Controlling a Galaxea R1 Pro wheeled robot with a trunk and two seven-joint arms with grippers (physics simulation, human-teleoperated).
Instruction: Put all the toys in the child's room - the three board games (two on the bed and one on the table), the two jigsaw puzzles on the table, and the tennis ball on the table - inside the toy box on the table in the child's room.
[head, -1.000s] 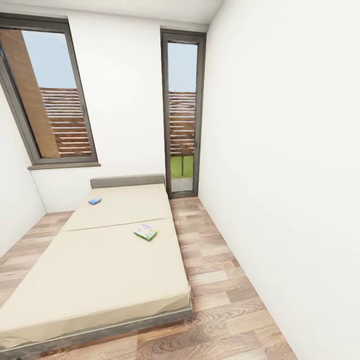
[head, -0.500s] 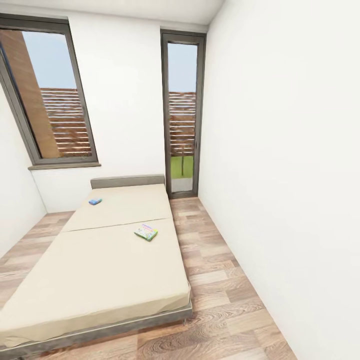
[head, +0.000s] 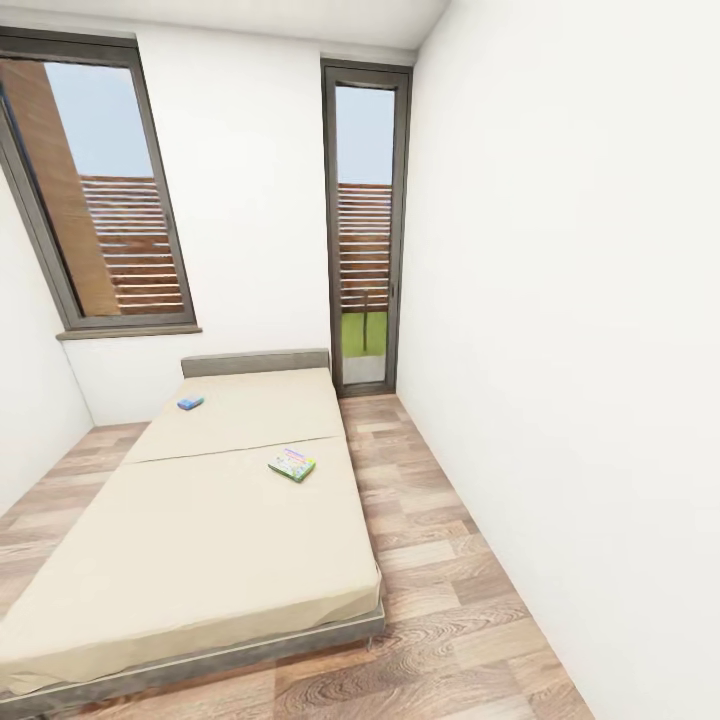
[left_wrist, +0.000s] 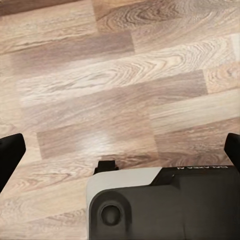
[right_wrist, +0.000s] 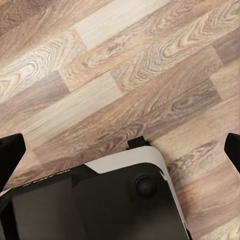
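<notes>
Ahead of you and a little to the left, the bed (head: 200, 530) runs lengthwise away toward the far wall, its grey headboard (head: 255, 362) against the blank wall between the big window (head: 95, 190) and the narrow glass door. Two of the board games lie on the beige mattress: the green-edged cartoon game (head: 291, 465) sits near the mattress's right edge about midway up, turned slightly askew, and the small blue game (head: 190, 402) lies well beyond it, nearer the headboard and further left. The plank floor (head: 440, 560) on the right side of the bed is your open lane, so I'd judge the green-edged box the first one to go for, and your left arm the nearer one once you pull up alongside that edge. Both arms hang low, wrist cameras looking down at bare planks. The left gripper (left_wrist: 120, 150) has its dark fingertips (left_wrist: 10, 152) standing far apart at opposite borders of its view, spread wide and holding nothing; the right gripper (right_wrist: 120, 150) is likewise spread wide, fingertips (right_wrist: 10, 150) apart and touching nothing.
</notes>
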